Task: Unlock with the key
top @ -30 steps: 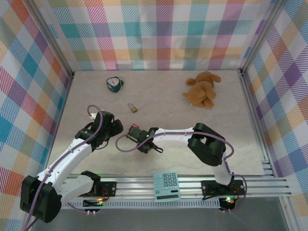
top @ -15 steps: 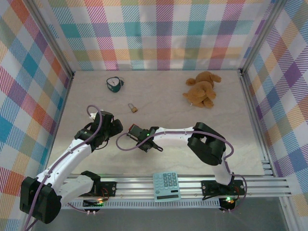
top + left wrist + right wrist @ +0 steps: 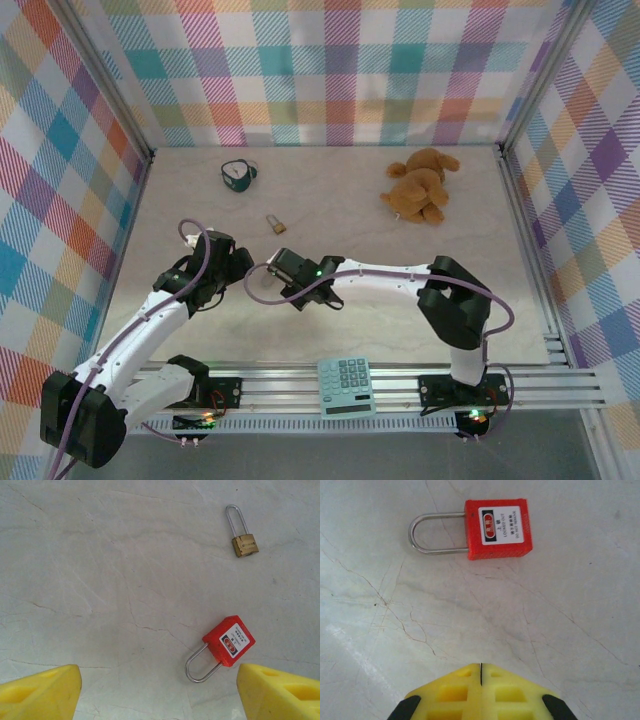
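right gripper (image 3: 481,667) shifts upward, jaws pressed together, facing red padlock (image 3: 497,528) | left gripper (image 3: 157,682) spread wide, likely to brace it

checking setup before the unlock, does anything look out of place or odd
The pale teal plastic calculator sits on the aluminium rail between the arm bases, off the tabletop. The brown plush bear lies toppled, far right.
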### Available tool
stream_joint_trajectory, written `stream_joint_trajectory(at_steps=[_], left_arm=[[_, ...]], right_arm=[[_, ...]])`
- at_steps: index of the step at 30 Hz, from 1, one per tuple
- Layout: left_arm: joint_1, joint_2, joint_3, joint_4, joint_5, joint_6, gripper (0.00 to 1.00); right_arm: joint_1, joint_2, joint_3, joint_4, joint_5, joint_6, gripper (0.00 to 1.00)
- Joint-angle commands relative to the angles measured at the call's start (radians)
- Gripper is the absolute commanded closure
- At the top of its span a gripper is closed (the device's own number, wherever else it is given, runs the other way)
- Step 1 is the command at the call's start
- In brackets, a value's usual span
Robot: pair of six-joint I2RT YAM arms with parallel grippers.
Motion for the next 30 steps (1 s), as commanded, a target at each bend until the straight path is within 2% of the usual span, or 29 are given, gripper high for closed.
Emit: stream_joint_trajectory(at_steps=[1, 7, 9, 14, 18, 21, 24, 28, 30], left_arm=[[0.014, -0.016, 0.013, 0.005, 0.004, 0.019, 0.19], [0.002, -0.024, -0.038, 0.133, 0.121, 0.051, 0.20], [-0.030, -0.033, -0.068, 0.217, 0.156, 0.063, 0.21], [-0.179, -0.128, -0.200, 0.514, 0.065, 0.110, 0.22], [-0.242, -0.176, -0.355, 0.846, 0.030, 0.204, 0.31], [-0.279, -0.162, -0.434, 1.045, 0.027, 0.295, 0.30], [-0.329, -0.095, -0.457, 1.165, 0.103, 0.439, 0.26], [-0.459, 0.044, -0.452, 1.320, 0.162, 0.648, 0.21], [-0.495, 0.119, -0.446, 1.398, 0.178, 0.722, 0.21]], right_arm=[[-0.026, -0.064, -0.025, -0.005, -0.033, 0.048, 0.96], [-0.046, -0.130, -0.023, -0.050, -0.036, 0.098, 0.96], [-0.054, -0.153, -0.023, -0.065, -0.034, 0.122, 0.96], [-0.093, -0.210, -0.024, -0.104, -0.024, 0.183, 0.96], [-0.139, -0.263, -0.038, -0.118, -0.032, 0.221, 0.96], [-0.173, -0.294, -0.045, -0.123, -0.057, 0.244, 0.96], [-0.204, -0.319, -0.047, -0.125, -0.075, 0.259, 0.96], [-0.229, -0.344, -0.042, -0.127, -0.110, 0.282, 0.96], [-0.234, -0.354, -0.037, -0.129, -0.119, 0.293, 0.96]])
